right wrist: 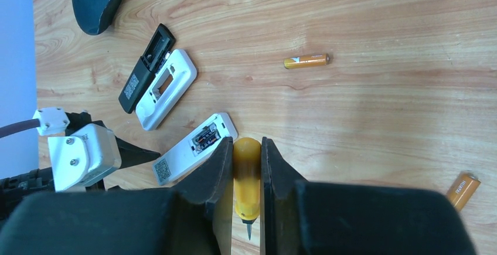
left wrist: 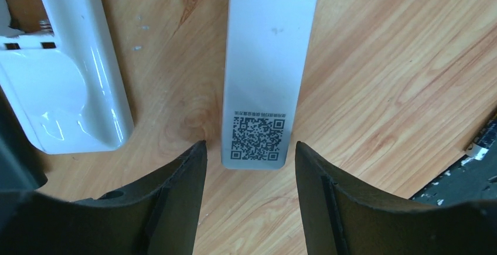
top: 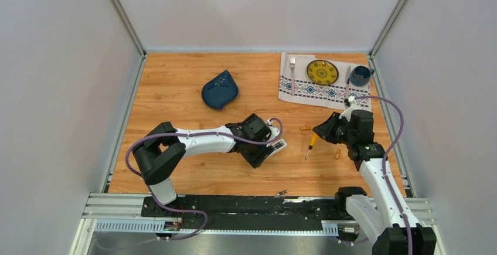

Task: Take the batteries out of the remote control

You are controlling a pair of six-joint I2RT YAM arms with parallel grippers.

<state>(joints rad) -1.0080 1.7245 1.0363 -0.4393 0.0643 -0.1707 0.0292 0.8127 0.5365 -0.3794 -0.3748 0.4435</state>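
Observation:
A white remote (left wrist: 261, 79) lies back up, its QR label near my left gripper (left wrist: 251, 146), which is open with one finger on each side of the remote's end. In the right wrist view the remote (right wrist: 193, 149) has its compartment open, with dark batteries (right wrist: 205, 136) inside. Two orange-gold batteries (right wrist: 306, 61) (right wrist: 463, 189) lie loose on the wood, also seen from above (top: 305, 128) (top: 337, 153). My right gripper (right wrist: 247, 140) is shut on an orange-handled screwdriver (right wrist: 247, 179), right of the remote. From above, the left gripper (top: 265, 149) is over the remote (top: 279, 145) and the right gripper (top: 319, 131) stands beside it.
A second white remote shell (right wrist: 167, 88) and a black remote (right wrist: 146, 67) lie beside my left arm. A dark blue dish (top: 220, 89) sits behind. A placemat (top: 305, 88) at the back right carries a fork, yellow plate (top: 322, 72) and blue mug (top: 360, 76).

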